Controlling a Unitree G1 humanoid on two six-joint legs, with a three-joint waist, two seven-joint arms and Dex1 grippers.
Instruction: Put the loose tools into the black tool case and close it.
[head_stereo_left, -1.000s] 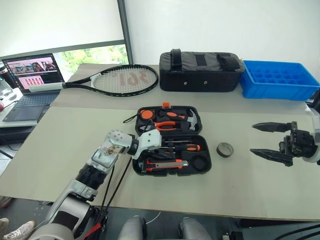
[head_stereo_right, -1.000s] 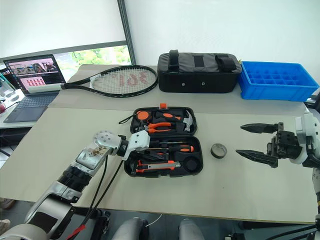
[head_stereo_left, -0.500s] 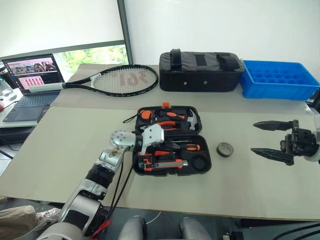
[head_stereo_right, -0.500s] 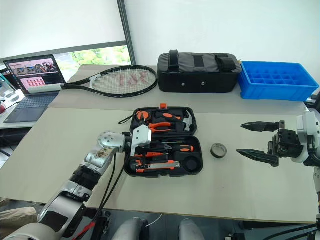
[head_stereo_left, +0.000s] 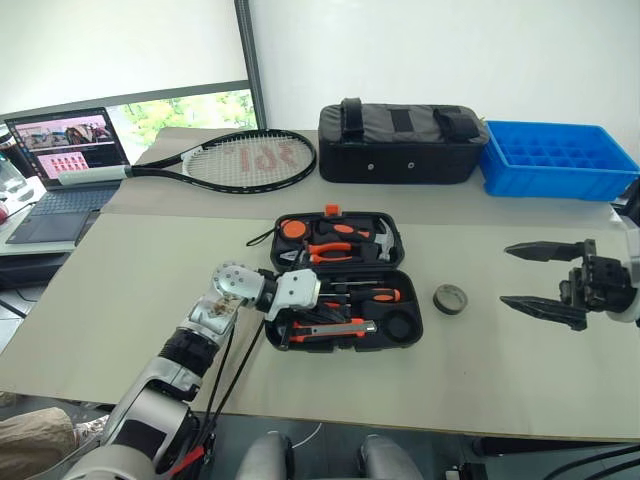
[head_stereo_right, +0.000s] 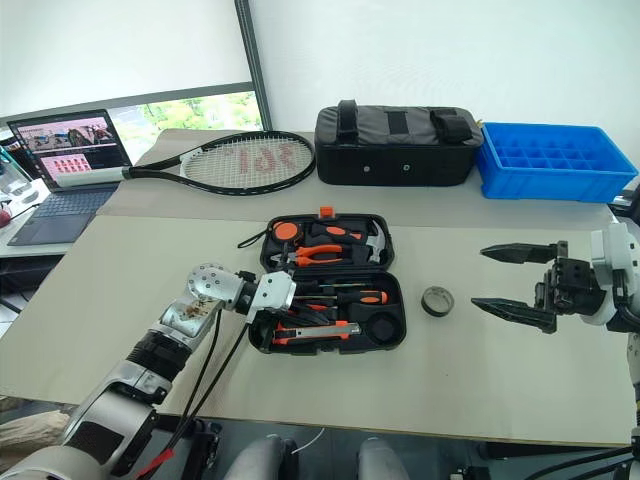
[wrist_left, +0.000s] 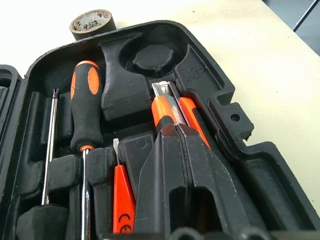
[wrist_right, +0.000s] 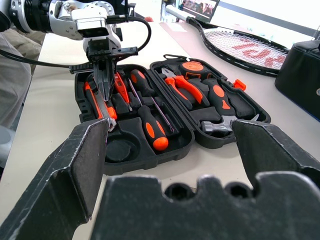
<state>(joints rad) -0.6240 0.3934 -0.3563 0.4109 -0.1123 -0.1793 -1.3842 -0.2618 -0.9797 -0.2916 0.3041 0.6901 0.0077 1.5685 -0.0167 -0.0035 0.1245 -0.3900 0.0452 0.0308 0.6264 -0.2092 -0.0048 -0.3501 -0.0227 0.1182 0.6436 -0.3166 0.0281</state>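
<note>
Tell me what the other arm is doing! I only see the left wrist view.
Observer: The right gripper hangs open in the air, right of the tape roll.
Operator: Is the lid up?
Observer: No, the tool case lies open flat; its far half holds pliers and a hammer.
Operator: What's behind it?
Observer: A tennis racket, a black bag and a blue tray.

Black tool case (head_stereo_left: 405, 322), orange-black tools (head_stereo_left: 372, 294) (blue crate (head_stereo_left: 560, 160) behind).
</note>
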